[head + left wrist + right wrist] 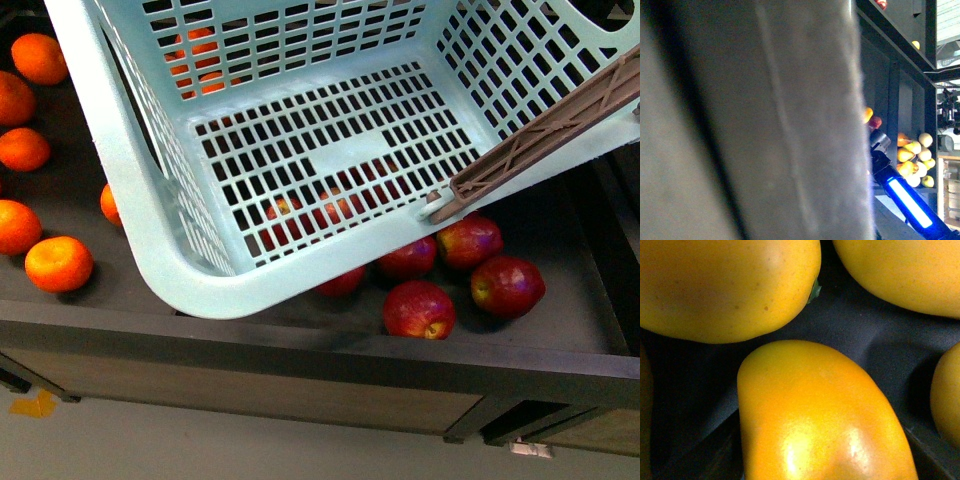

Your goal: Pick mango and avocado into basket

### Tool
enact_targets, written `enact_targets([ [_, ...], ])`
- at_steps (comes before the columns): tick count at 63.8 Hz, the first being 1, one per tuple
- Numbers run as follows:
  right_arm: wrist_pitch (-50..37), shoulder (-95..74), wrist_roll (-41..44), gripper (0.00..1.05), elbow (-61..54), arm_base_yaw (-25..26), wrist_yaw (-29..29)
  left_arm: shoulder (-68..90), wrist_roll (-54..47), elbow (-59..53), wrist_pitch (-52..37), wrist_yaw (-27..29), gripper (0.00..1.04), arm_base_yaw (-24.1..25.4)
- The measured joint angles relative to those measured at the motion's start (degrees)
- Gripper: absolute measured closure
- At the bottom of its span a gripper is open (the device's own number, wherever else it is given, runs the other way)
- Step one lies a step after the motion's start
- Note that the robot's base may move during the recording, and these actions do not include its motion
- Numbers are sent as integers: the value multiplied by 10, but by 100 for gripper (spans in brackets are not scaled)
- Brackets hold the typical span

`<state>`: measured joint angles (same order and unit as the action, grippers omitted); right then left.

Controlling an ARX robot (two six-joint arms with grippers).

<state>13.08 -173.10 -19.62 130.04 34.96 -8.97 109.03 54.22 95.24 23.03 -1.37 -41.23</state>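
Mangoes fill my right wrist view, very close. The nearest mango is in the centre of that picture. Its skin is smooth, yellow going to orange, with a bright shine on the round end. It lies on a dark moulded tray, near its neighbours but apart from them. My right jaws show at the bottom edge, apart, one on each side of the nearest mango.

The front view shows other things. The basket takes the upper middle of the frame; it is light turquoise, tilted and empty. Its brown handle crosses the upper right. Under it is a dark shelf. Red apples lie at the lower right, some seen through the basket's slots, and oranges lie along the left edge. A grey floor is at the bottom.

My left wrist view is mostly covered by a blurred grey surface. Past it I see dark shelving, a heap of yellow fruit and an arm with a blue light strip. My left jaws are not visible in any picture.
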Motion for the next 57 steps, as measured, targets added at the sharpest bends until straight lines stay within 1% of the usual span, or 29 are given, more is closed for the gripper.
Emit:
enact_targets([
  [3,1,0,-1,41,2,1,2,0,0,0,0,0,77,0],
  [7,-2,0,-2,47,-1,3,6,0,0,0,0,0,77,0],
  [15,-31,15,-4,47,-37,7,20,0,0,0,0,0,77,0],
  [21,-62,43,-3,47,-90,11,43,0,0,0,0,0,77,0],
  [33,-146,133,2,47,-234,19,101,0,0,0,0,0,77,0],
  [40,-210,235,29,47,-354,21,146,0,0,0,0,0,77,0],
  [50,-241,393,55,47,-505,16,210,0,0,0,0,0,77,0],
  [57,-247,518,67,47,-618,-1,254,0,0,0,0,0,77,0],
])
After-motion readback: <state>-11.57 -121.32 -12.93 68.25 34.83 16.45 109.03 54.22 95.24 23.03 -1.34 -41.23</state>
